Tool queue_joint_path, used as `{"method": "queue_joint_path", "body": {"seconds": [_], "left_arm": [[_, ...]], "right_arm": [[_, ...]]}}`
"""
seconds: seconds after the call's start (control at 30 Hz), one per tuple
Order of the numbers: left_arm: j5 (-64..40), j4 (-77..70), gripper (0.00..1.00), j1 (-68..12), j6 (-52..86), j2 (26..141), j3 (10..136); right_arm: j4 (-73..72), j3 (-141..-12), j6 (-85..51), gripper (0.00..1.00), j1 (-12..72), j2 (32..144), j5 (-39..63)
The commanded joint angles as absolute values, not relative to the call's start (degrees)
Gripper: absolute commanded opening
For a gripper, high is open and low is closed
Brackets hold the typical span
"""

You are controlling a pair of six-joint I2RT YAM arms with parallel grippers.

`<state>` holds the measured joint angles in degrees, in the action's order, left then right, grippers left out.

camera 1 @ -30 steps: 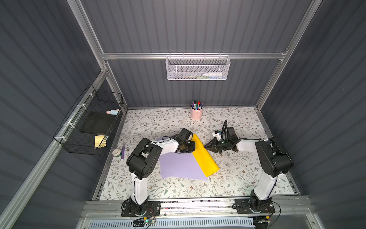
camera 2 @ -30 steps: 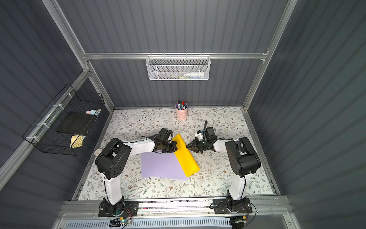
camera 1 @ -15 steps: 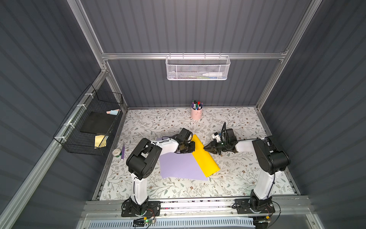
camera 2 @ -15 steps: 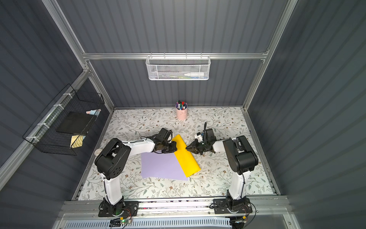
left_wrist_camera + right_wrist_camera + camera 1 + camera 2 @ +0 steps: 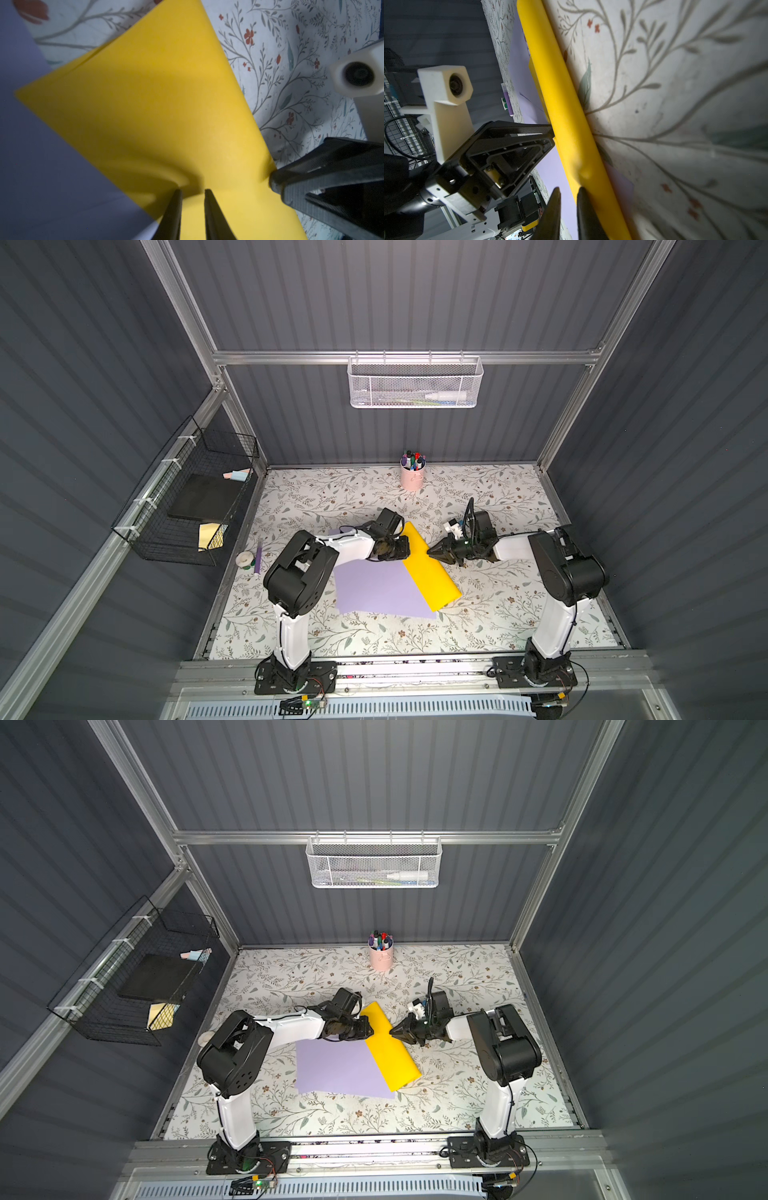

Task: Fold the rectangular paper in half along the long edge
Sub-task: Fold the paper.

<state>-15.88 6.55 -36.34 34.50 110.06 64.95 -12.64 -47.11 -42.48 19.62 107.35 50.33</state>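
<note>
Three containers ring the workspace; a white mesh basket (image 5: 365, 385) hangs on the back rail and holds a white bottle (image 5: 444, 396) lying on its side, with some flat greenish things beside it that are too small to name; a black wire basket (image 5: 166, 549) on the side wall holds a flat black pad (image 5: 203, 497), a small pink and blue item (image 5: 237, 475) and a pale yellow pad (image 5: 209, 533); a pink cup (image 5: 411, 481) stands upright at the back of the floral table (image 5: 332, 497), full of markers (image 5: 412, 458).

The yellow paper (image 5: 428, 568) lies mid-table, doubled over on itself into a long strip, its inner long edge overlapping a purple sheet (image 5: 374, 589); its outer long edge looks rounded rather than creased flat in the right wrist view.

The left gripper (image 5: 192, 192) sits low over the strip's inner edge, jaws a little apart, with nothing seen clamped between them; the right gripper (image 5: 569, 195) meets the rounded outer edge, one fingertip (image 5: 583, 199) touching it, jaws narrowly parted and gripping nothing.
</note>
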Motion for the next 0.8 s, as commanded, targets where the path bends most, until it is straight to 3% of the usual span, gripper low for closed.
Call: {"method": "queue_joint_path", "body": {"seconds": [0.0, 0.1, 0.77], "left_arm": [[-14.83, 8.62, 0.29, -36.28, 33.75, 107.89, 64.69], [-14.74, 8.53, 0.34, -36.24, 33.80, 107.50, 64.73], [-14.24, 8.79, 0.36, -36.28, 33.93, 106.75, 65.39]], "right_arm": [[-13.77, -46.23, -43.48, 0.19, 19.89, 108.40, 51.05], [-14.23, -46.14, -43.77, 0.18, 19.95, 108.20, 51.06], [-19.56, -44.50, -46.86, 0.18, 20.65, 109.59, 51.38]]}}
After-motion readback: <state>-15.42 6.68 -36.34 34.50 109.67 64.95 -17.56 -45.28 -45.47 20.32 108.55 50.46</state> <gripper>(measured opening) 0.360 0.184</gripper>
